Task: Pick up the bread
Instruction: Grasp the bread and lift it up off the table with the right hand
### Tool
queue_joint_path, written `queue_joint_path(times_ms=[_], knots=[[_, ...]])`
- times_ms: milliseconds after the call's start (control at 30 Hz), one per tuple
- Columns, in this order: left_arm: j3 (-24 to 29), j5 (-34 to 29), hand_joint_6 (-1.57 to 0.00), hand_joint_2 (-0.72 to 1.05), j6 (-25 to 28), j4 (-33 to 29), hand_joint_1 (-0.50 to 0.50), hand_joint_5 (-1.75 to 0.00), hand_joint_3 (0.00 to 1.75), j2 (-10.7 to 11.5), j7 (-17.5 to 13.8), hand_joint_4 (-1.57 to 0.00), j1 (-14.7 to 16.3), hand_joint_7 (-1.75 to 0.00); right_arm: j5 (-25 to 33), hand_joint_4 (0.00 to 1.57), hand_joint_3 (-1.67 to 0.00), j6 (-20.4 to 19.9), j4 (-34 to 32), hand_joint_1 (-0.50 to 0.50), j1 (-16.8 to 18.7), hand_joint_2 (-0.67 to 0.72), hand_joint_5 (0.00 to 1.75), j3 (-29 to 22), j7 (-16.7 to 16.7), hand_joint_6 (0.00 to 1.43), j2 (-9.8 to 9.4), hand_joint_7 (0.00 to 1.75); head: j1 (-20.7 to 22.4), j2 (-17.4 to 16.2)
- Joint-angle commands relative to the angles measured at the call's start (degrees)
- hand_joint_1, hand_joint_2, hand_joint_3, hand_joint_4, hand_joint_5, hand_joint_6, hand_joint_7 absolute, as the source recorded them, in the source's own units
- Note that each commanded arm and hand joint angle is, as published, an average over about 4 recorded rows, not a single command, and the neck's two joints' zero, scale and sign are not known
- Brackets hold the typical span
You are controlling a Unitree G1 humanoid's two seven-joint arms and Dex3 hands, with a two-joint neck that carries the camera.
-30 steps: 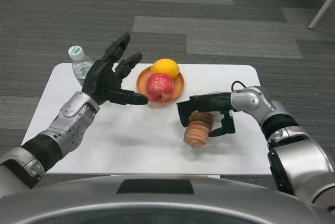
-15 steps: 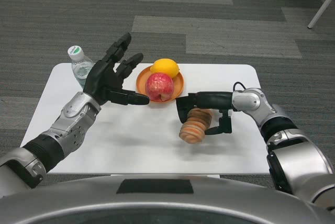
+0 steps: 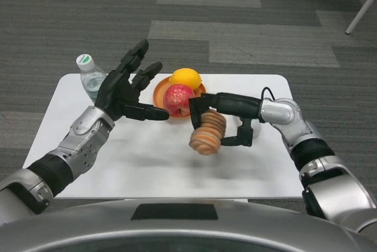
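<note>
Bright even light, soft shadows, slight motion blur.

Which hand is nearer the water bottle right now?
Left. The left hand hovers open just right of the water bottle; the right hand holds the bread across the table, on the near side of the plate.

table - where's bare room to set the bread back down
The right hand holds the bread above the table. Bare patches: the near strip below the bread, and the right end beyond the right forearm. Crowded: the far edge, with the bottle, the open left hand and the plate bearing an apple and lemon.
</note>
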Motion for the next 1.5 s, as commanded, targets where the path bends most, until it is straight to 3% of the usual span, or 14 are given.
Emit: queue_joint_path(times_ms=[33, 200, 433, 767, 1067, 1167, 1500], knots=[[-0.2, -0.3, 0.00, 0.34, -0.1, 0.0, 0.50, -0.41, 0.02, 0.3, -0.2, 0.00, 0.4, 0.00, 6.8, 0.20, -1.59, 3.2, -5.9, -0.39, 2.2, -0.16, 1.36, 0.0, -0.3, 0.51, 0.06, 1.68, 0.1, 0.2], [-0.2, -0.3, 0.00, 0.34, -0.1, 0.1, 0.50, -0.41, 0.02, 0.3, -0.2, 0.00, 0.4, 0.00, 13.6, 0.20, -1.59, 7.2, -12.4, -0.38, 4.3, -0.16, 1.36, -1.2, -1.4, 0.51, 0.96, 1.68, 0.1, 0.6], [-0.1, -0.2, 0.00, 0.34, -0.2, 0.0, 0.50, -0.41, 0.07, 0.3, -0.2, 0.00, 0.6, 0.00, 16.4, 0.21, -1.59, 7.7, -18.4, -0.38, 5.5, -0.16, 1.36, -5.5, -2.2, 0.54, 2.19, 1.68, 0.0, 1.2], [0.0, -0.2, 0.00, 0.34, -0.2, 0.0, 0.50, -0.41, 0.07, 0.2, -0.2, 0.00, 0.7, 0.00, 21.1, 0.38, -1.59, 11.8, -20.6, -0.38, 7.7, -0.29, 1.45, -15.1, -10.3, 0.66, 5.97, 1.62, -0.3, 2.4], [0.5, 0.1, 0.00, 0.34, -0.5, 0.0, 0.50, -0.41, 0.04, -0.5, -0.2, 0.00, 0.9, 0.00, 22.8, 0.56, -1.59, 12.1, -21.8, -0.42, 9.2, -0.35, 1.45, -19.1, -18.7, 0.76, 7.84, 1.61, -1.1, 3.4], [0.6, 0.1, 0.00, 0.34, -0.5, 0.0, 0.50, -0.41, 0.07, -0.6, -0.2, 0.00, 1.0, 0.00, 23.1, 0.58, -1.59, 12.4, -21.9, -0.42, 9.9, -0.35, 1.53, -20.1, -20.8, 0.77, 8.34, 1.61, -1.5, 3.9], [0.9, 0.1, 0.00, 0.34, -1.0, 0.0, 0.50, -0.41, 0.02, -0.6, -0.2, 0.00, 1.0, 0.00, 23.3, 0.66, -1.59, 12.5, -21.8, -0.42, 11.6, -0.35, 1.55, -22.3, -23.2, 0.81, 9.97, 1.57, -2.4, 4.6]])
